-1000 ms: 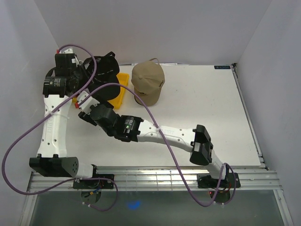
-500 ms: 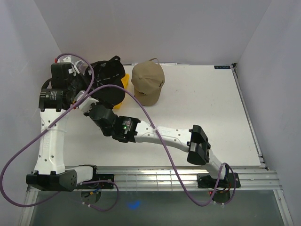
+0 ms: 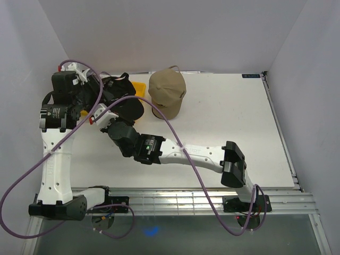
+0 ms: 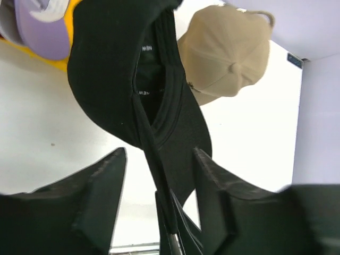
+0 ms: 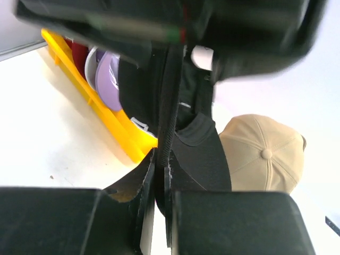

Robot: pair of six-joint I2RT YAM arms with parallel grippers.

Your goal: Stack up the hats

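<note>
From above, the black cap (image 3: 126, 102) hangs above the bench (image 3: 228, 117), just in front of the yellow tray (image 3: 139, 87) at the far left. The beige cap (image 3: 167, 93) sits on the bench just right of the tray. The left gripper (image 3: 97, 98) meets the black cap from the tray's left, the right gripper (image 3: 109, 123) from its near side.

The left wrist camera shows that gripper's fingers (image 4: 101, 196) spread apart, with the black cap's brim edge hanging between them and touching neither. A lavender cap (image 4: 42, 26) lies in the tray.

The right wrist camera shows that gripper's fingers pinched together on the black cap's thin edge. A red cap (image 5: 79, 52) lies in the tray beside the lavender one.
</note>
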